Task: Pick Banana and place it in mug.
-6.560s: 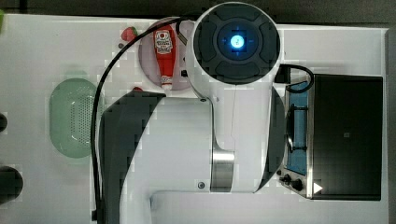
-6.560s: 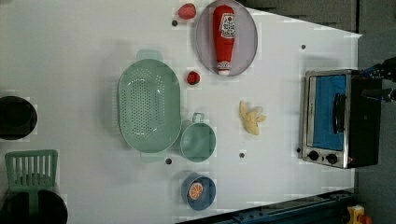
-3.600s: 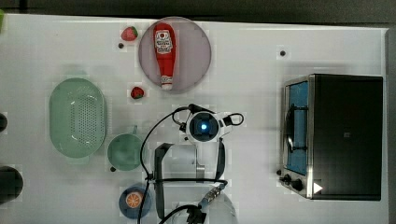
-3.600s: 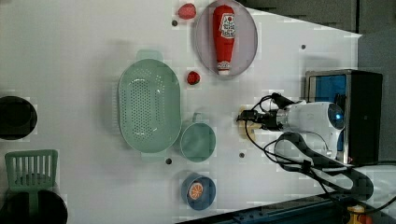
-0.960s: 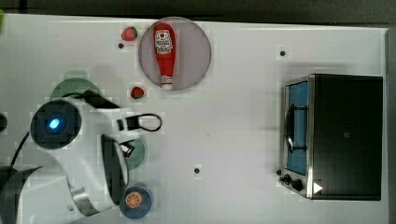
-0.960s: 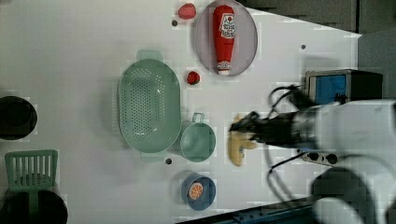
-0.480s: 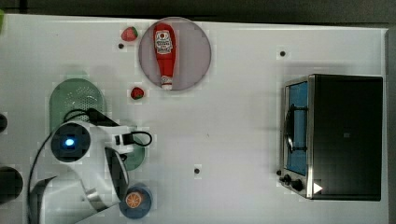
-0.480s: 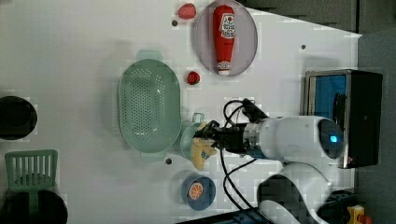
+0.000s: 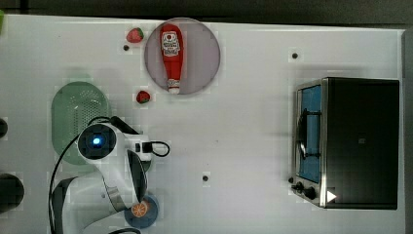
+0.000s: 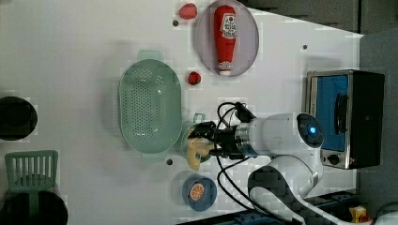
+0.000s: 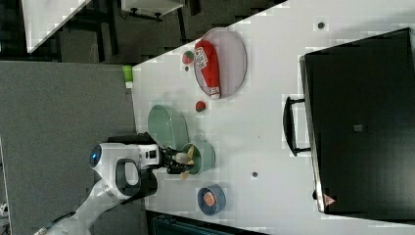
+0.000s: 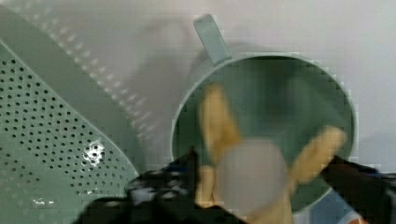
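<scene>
Tabletop, item: your arm reached low and level across it in the left view, wrist over the mug beside the green basket. Step: release; the banana hung across the mug's rim, part inside. Jaws: apart, the banana loosed; next, you needed a straight lift.

Two strawberries, one mug, one banana.

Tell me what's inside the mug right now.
The banana hangs over the mug's opening, its pale yellow pieces reaching inside, with the gripper just above. The mug's bottom is partly covered by banana and gripper, so anything else there stays unseen.
</scene>
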Controlling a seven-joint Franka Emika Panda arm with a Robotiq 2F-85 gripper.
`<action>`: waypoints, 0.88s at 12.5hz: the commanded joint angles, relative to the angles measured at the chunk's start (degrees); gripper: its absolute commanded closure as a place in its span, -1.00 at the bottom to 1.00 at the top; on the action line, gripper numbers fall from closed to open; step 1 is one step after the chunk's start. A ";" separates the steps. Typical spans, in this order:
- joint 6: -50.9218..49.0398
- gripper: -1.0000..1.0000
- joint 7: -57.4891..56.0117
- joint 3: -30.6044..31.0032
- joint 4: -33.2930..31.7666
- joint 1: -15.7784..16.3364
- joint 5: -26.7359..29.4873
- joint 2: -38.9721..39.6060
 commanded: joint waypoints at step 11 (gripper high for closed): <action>-37.57 -1.00 -11.46 -16.98 23.71 -3.50 -2.57 -22.81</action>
